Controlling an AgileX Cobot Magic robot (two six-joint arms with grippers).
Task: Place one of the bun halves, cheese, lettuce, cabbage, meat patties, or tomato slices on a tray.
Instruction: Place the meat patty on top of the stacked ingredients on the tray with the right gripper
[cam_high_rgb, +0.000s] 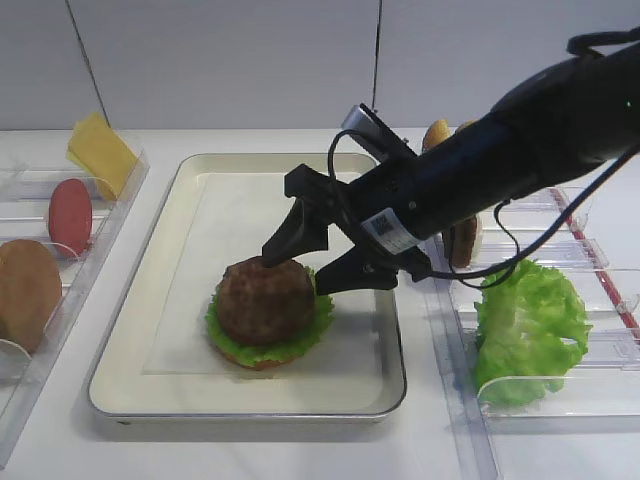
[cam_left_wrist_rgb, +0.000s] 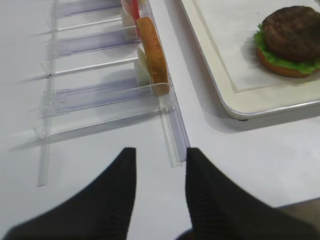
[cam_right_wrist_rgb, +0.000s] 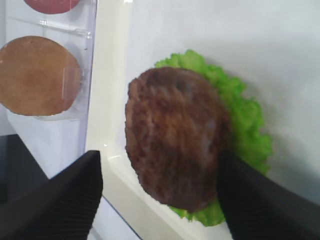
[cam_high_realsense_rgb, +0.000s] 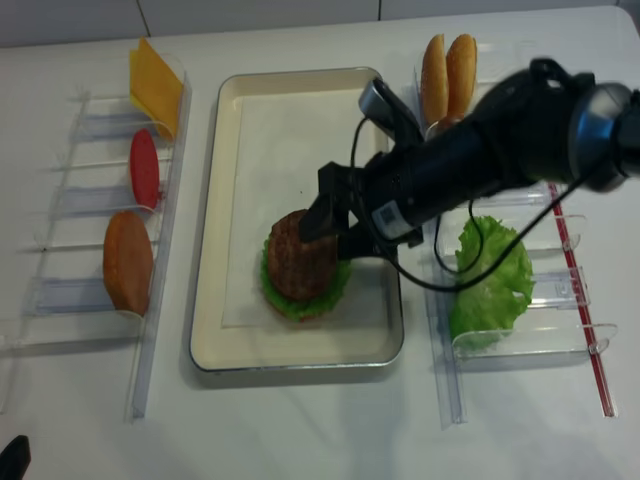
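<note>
The tray (cam_high_rgb: 180, 330) on the counter (cam_high_rgb: 250, 455) is seen to carry a bun half (cam_left_wrist_rgb: 280, 68), lettuce (cam_high_rgb: 228, 338) and a meat patty (cam_high_rgb: 265, 298), stacked. The right tool (cam_high_rgb: 300, 270) is spread wide at the patty's edge, gripping nothing. The left tool (cam_left_wrist_rgb: 160, 185), apart, is parted over bare counter.

Dark-brown meat patty (cam_high_rgb: 265, 299) on bright green lettuce (cam_high_rgb: 318, 318); cream-lined silvery tray (cam_high_rgb: 150, 290).

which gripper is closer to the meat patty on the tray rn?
Right. The right gripper sits at the meat patty's back right edge, open fingertips by it. The left gripper hangs over bare table beside the left rack, outside the tray.
</note>
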